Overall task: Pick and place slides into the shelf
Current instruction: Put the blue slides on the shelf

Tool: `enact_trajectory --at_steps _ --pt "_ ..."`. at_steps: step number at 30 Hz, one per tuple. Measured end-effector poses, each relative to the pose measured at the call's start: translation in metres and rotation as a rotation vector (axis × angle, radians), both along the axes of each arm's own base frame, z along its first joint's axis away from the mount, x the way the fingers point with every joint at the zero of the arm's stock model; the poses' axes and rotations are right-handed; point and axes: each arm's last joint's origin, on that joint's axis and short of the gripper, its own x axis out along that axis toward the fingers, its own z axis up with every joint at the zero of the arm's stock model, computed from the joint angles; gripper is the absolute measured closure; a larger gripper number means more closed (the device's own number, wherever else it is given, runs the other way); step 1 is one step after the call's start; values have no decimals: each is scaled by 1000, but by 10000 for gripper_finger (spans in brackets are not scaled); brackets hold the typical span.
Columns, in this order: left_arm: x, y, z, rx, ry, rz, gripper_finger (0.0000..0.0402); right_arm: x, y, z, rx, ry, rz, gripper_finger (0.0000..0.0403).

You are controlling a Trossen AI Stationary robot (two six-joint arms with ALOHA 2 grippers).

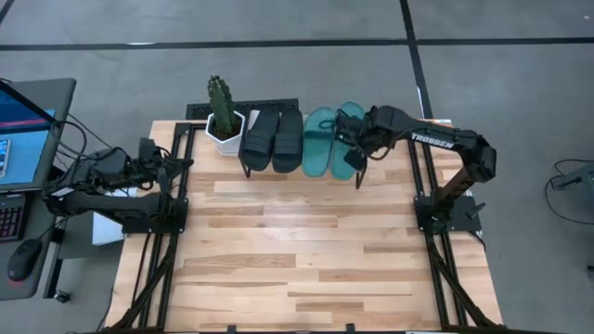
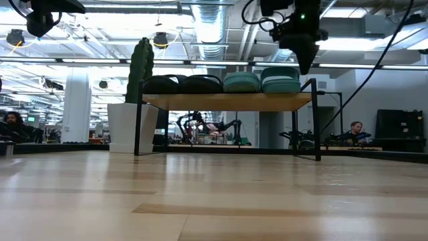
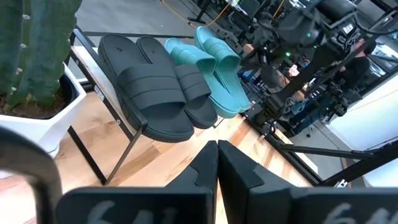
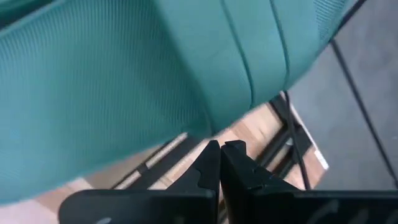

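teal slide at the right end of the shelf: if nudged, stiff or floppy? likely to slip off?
The teal slide looks moulded and thick, so probably bends slightly and is light. Its ribbed surface suggests decent grip. The shelf is level, so a light push probably won't slide it off.

Two black slides [image 1: 273, 139] lying side by side on the shelf [image 1: 247, 121] along the bench's [image 1: 297, 241] far edge, two teal slides [image 1: 332, 139] sitting beside them, one potted cactus [image 1: 221, 116] standing at the shelf's left end, two arms flanking the bench
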Motion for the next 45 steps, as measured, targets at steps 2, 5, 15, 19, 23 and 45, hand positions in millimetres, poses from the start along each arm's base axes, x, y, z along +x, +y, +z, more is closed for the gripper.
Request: enact_trajectory --at_steps 2,5,15,19,23,45 --pt "0 0 0 0 1 -1 402 0 -9 0 25 -25 -4 403" --pt "0 0 0 0 0 -1 401 -1 -19 0 37 -49 0 403" --pt "0 0 0 0 0 -1 401 1 -39 1 42 -123 28 403" --pt "0 0 0 0 0 -1 401 1 -42 1 35 -135 20 403" --pt "0 0 0 0 0 -1 401 1 -42 1 24 -131 14 403" --pt "0 0 0 0 0 -1 402 -8 -31 24 -310 -172 -117 403"
